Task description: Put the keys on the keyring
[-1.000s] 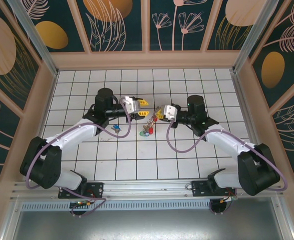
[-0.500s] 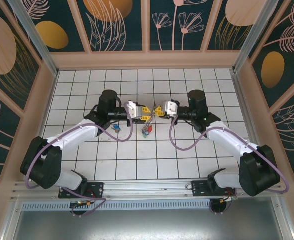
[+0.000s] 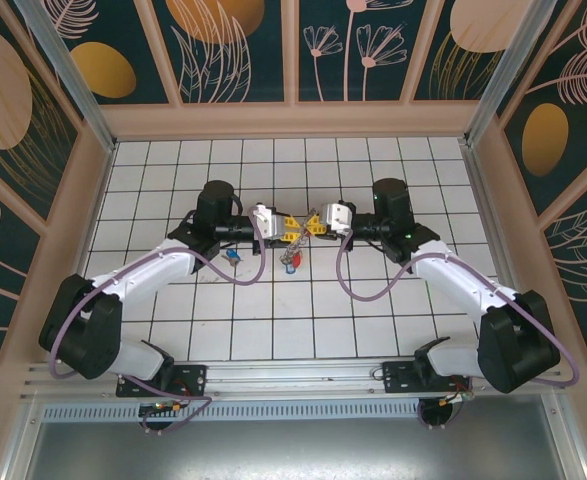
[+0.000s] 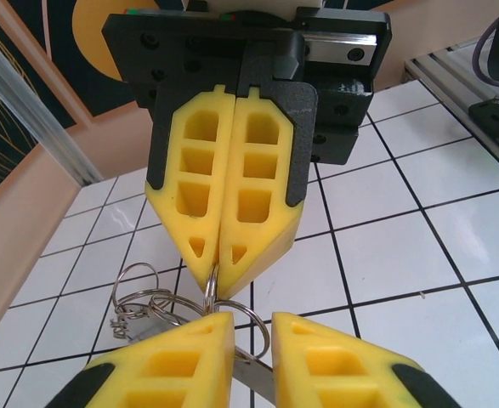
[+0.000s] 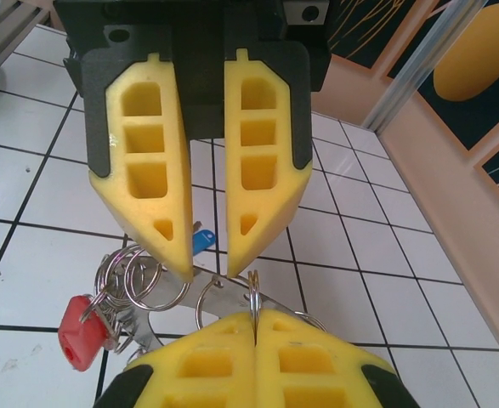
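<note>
My two grippers meet tip to tip above the middle of the floor. The right gripper [image 3: 315, 224] [image 5: 256, 316] is shut on a thin silver split ring [image 5: 252, 289] [image 4: 209, 287], held edge-on between its tips. The left gripper [image 3: 291, 228] [image 4: 253, 319] faces it with a narrow gap between its fingers. A flat grey metal band, seemingly the keyring [image 5: 223, 297] [image 4: 252, 377], and another wire ring cross that gap; I see no clamping. A bunch of rings [image 5: 134, 276] with a red key [image 5: 79, 333] [image 3: 297, 256] hangs below. A blue key [image 3: 232, 256] [image 5: 200, 240] lies on the tiles.
The white tiled floor [image 3: 393, 320] is walled by a pale wooden border [image 3: 293, 120] and patterned panels. An aluminium rail [image 3: 293, 375] with both arm bases runs along the near edge. Purple cables loop beside each forearm.
The left gripper has shifted slightly toward the near edge. The left fingers have narrowed. The right gripper stays shut.
</note>
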Robot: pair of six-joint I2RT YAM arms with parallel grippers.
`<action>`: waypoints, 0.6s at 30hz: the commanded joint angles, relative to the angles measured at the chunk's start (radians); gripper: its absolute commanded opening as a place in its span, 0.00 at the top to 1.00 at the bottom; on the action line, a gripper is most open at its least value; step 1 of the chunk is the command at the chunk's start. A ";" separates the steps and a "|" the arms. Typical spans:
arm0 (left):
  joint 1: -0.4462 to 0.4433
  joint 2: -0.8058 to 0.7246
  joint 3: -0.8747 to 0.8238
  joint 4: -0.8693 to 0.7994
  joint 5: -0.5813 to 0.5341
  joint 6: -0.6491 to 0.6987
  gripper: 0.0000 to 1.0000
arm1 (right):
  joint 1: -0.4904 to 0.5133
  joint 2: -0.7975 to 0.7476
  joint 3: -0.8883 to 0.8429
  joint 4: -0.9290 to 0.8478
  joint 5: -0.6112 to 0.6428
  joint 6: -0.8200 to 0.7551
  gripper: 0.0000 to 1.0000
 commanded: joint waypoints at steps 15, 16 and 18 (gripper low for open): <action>0.029 -0.117 -0.137 0.142 -0.068 -0.235 0.67 | 0.029 -0.091 -0.013 0.173 0.009 0.119 1.00; 0.027 -0.111 -0.144 0.206 -0.063 -0.289 0.65 | 0.036 -0.090 -0.015 0.177 0.023 0.122 1.00; 0.025 -0.101 -0.156 0.306 -0.039 -0.372 0.61 | 0.054 -0.088 -0.021 0.189 0.062 0.130 1.00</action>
